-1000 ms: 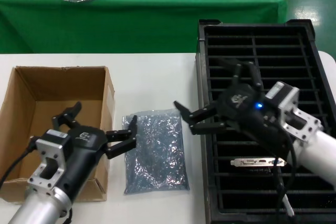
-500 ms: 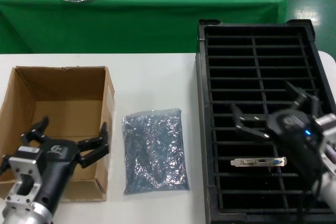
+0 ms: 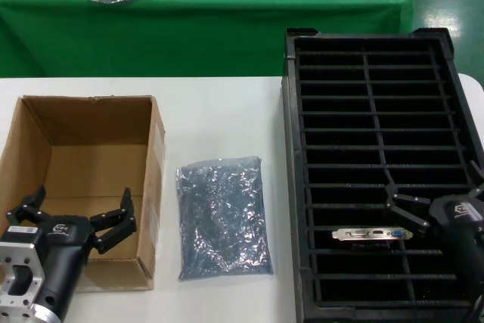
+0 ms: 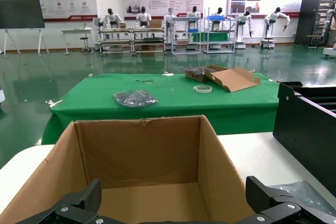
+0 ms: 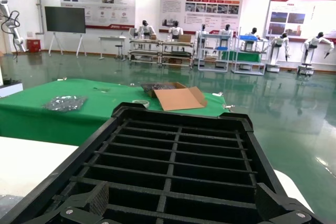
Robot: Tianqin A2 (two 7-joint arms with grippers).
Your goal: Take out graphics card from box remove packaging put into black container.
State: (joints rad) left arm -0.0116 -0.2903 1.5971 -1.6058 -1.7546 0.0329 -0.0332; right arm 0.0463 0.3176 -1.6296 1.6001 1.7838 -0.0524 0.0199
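1. Left gripper (image 3: 76,226) of mine hangs over the near end of the brown corrugated cardboard box (image 3: 45,138), fingers spread and holding nothing.
2. Inside that box I see only bare cardboard floor; nothing lies in it as far as the head and left wrist views show.
3. Just right of the box, flat on the white table (image 3: 219,104), lies the translucent silvery-grey wrinkly plastic bag (image 3: 224,217), apart from both my grippers.
4. Farther right stands the large black plastic slotted tray (image 3: 370,51). The thin dark graphics card with its silver end bracket and blue port (image 3: 373,234) sits in a near slot of the left column; every other slot looks empty.
5. At the near right, my right gripper (image 3: 439,209) hovers over the tray beside the card, fingers open and empty.
6. Judging by this, the task looks essentially done: card out, unwrapped and slotted.
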